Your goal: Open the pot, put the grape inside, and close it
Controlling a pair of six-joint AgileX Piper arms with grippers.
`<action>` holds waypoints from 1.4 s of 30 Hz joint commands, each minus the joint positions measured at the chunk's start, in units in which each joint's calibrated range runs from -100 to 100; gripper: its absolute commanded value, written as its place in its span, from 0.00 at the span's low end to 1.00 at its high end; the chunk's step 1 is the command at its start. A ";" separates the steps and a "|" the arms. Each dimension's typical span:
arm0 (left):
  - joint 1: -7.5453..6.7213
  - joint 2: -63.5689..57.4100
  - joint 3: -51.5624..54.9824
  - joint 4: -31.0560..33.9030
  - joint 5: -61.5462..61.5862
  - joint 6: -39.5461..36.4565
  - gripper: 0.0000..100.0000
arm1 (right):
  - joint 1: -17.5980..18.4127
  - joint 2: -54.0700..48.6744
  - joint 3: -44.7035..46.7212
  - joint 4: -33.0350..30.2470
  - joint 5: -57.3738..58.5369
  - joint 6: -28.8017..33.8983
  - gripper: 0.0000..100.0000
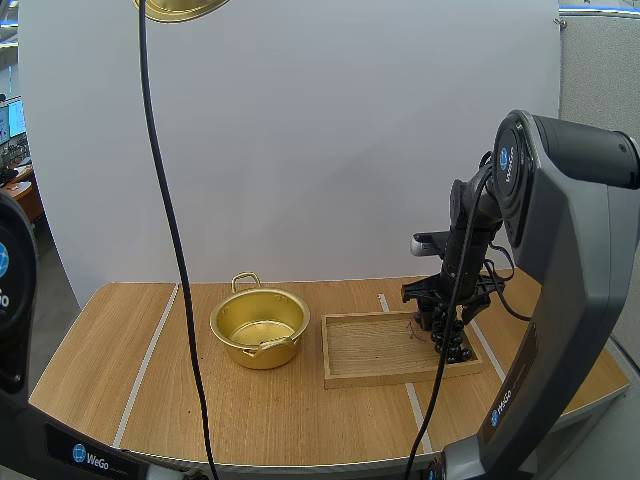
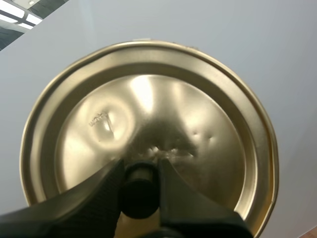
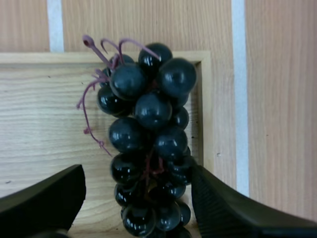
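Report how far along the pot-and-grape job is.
Done: the round gold metal pot stands open, its gold lid held aloft, my left gripper shut on its black knob. In hand: my right gripper, open, straddles the bunch of dark grapes in the wooden tray, not yet gripping. Left: grasp the grapes, put them in the pot, replace the lid.

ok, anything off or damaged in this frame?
Only the lid: its face shows a round dent and a few small dimples near the knob, which the left pincer grips. Otherwise fine: pot upright and open, grapes in the tray corner, the open right pincer around them.
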 commanded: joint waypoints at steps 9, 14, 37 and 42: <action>-0.04 -0.58 -0.40 0.92 -1.58 -0.43 0.00 | -0.25 4.63 -0.24 -0.50 -1.35 -0.39 1.00; -0.04 -0.58 -0.40 0.92 -1.58 -0.43 0.00 | -0.25 6.70 -0.24 -0.50 -0.80 -0.39 1.00; -0.04 -0.58 -0.40 0.92 -1.58 -0.43 0.00 | -0.25 6.72 -0.24 -0.25 1.06 -0.39 1.00; -0.04 -0.58 -0.40 0.92 -1.58 -0.43 0.00 | -0.25 6.72 -0.24 -0.39 1.22 -0.39 1.00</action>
